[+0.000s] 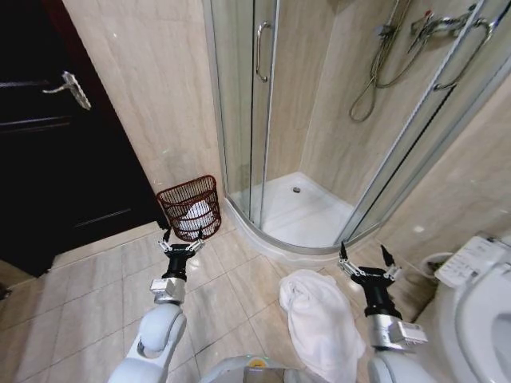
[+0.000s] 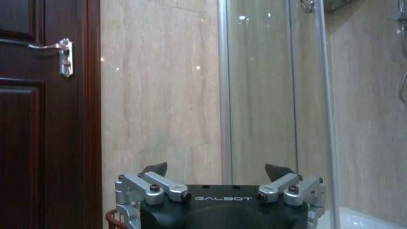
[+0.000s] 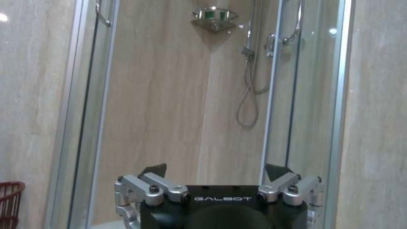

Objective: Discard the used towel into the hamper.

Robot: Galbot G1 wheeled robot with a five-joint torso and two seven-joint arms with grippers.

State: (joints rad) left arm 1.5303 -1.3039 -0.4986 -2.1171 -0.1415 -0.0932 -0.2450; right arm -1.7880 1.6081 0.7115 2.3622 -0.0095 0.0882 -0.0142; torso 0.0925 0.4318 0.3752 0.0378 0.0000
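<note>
The used towel (image 1: 319,319), white and crumpled, lies on the tiled floor just in front of me, between my two arms. The hamper (image 1: 190,207) is a dark red wire basket standing against the wall beside the shower door, with something white inside it. My left gripper (image 1: 181,242) hangs open just in front of the hamper and holds nothing. My right gripper (image 1: 367,259) is open to the right of the towel, also holding nothing. The left wrist view shows my left gripper (image 2: 216,169) with a bit of hamper rim (image 2: 113,218); the right wrist view shows my right gripper (image 3: 216,169) and the hamper's edge (image 3: 9,202).
A glass shower enclosure (image 1: 263,104) with a white tray (image 1: 307,211) stands ahead. A dark wooden door (image 1: 56,136) is at the left. A toilet (image 1: 479,303) sits at the right edge. Beige floor tiles (image 1: 88,303) lie open at the left.
</note>
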